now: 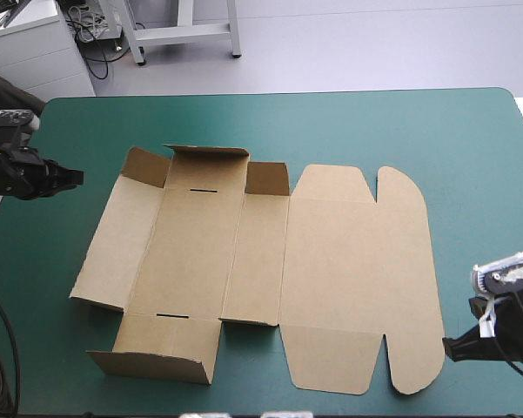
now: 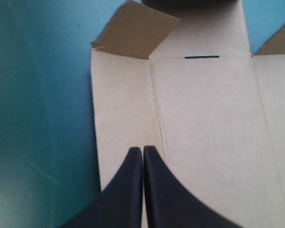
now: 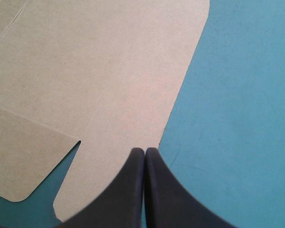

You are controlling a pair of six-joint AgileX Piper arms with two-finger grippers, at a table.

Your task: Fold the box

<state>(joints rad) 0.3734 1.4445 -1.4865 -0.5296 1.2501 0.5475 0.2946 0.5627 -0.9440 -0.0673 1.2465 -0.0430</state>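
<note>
The brown box (image 1: 270, 270) lies as a cut sheet in the middle of the teal-green table, its lid panel flat toward the right and several small flaps on its left half slightly raised. My left gripper (image 1: 77, 178) hangs off the sheet's far left corner, shut and empty. In the left wrist view my left gripper (image 2: 142, 150) points over the box (image 2: 204, 128), a raised corner flap and a slot ahead of it. My right gripper (image 1: 449, 347) is shut beside the lid's near right corner. In the right wrist view my right gripper (image 3: 145, 151) sits at the rounded edge of the box (image 3: 95, 76).
Bare teal-green table (image 1: 348, 126) stretches beyond the sheet to the far edge and along the right side. A dark sleeve (image 1: 9, 87) shows at the table's far left corner.
</note>
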